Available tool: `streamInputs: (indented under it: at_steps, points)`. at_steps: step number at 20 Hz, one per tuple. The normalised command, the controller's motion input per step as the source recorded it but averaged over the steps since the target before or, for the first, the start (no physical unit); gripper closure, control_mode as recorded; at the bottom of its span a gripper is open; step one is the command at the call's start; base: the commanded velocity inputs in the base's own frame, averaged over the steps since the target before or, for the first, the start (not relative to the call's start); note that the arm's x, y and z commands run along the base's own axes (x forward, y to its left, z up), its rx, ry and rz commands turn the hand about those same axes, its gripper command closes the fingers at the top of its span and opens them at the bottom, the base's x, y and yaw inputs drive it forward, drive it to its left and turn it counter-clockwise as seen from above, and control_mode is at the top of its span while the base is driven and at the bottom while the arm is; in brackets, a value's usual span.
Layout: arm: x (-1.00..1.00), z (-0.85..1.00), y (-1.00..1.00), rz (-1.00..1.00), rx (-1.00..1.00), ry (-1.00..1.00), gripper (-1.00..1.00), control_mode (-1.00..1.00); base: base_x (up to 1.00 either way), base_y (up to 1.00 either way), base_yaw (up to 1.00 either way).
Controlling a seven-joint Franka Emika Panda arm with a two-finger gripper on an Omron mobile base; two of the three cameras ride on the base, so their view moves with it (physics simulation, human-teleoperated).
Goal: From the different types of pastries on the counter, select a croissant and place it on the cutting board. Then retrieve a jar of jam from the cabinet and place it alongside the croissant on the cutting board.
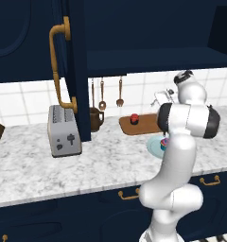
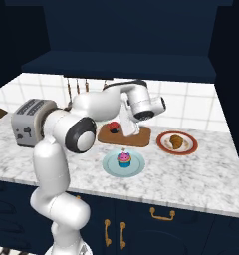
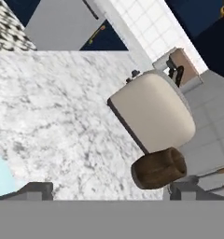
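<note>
Marbled white-grey counter (image 2: 201,174), running over navy drawers with brass handles.

Cutting board (image 1: 144,126): brown wood, rounded corners, lying flat at the back of the counter against the tiled wall.

Jar of jam (image 1: 134,118): small, red, upright on the board's left part.

Croissant (image 2: 177,142): golden-brown, on a red-rimmed plate (image 2: 190,148) just right of the board, not on the board.

Cupcake (image 2: 124,159): blue wrapper, pink topping, on a pale blue plate (image 2: 111,168) in front of the board.

Toaster (image 1: 63,131): grey, left of the board, well apart from it.

Brown mug (image 1: 95,118): between toaster and board, below hanging utensils (image 1: 110,93).

Cabinet door (image 1: 39,61): navy, standing open, long curved brass handle.

Pincer (image 3: 104,192): held above the board's area; in the hand view its two dark tips stand wide apart with nothing between them, looking toward the toaster and mug.
</note>
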Motion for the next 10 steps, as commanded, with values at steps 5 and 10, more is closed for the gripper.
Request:
streamInputs:
  at_steps: [5, 10]
  points:
    - [-0.41, 0.34, -0.03, 0.0, -0.01, -0.32, -1.0, -1.0, 0.0, 0.0, 0.0]
    - [-0.22, -0.23, 0.0, -0.01, -0.01, -0.23, -1.0, -1.0, 0.0, 0.0, 0.0]
